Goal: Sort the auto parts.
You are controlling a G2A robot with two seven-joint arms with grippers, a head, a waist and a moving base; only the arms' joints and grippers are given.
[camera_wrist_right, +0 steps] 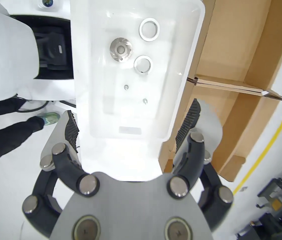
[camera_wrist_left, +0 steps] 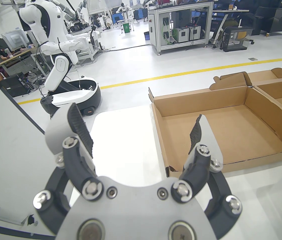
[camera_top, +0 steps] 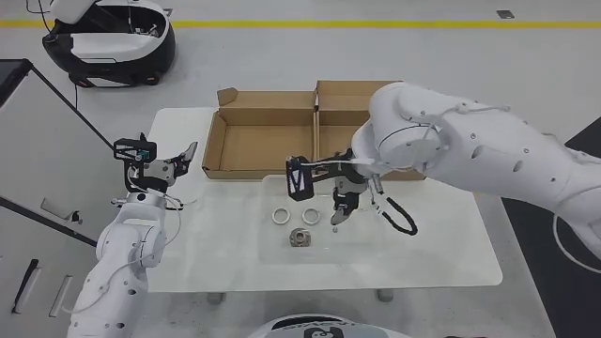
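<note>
From the top, the right gripper [camera_top: 340,212] hangs just beside the rings [camera_top: 311,214] on the table [camera_top: 432,244], much nearer than the left gripper [camera_top: 178,161]; the left wrist shows its jaws spread wide near a box [camera_wrist_left: 230,131]; the right wrist shows spread jaws with a nut [camera_wrist_right: 145,101] right in front.

Top view: high overhead, looking down at a slant, whole bench [camera_top: 441,244] in frame
Left wrist view: low behind left pincer [camera_wrist_left: 136,111], facing level across the bench edge into the cardboard boxes [camera_wrist_left: 230,131]
Right wrist view: over right pincer [camera_wrist_right: 132,106], looking down, near the clear tray [camera_wrist_right: 170,8]
Shared: bench and cardboard boxes in all three
</note>
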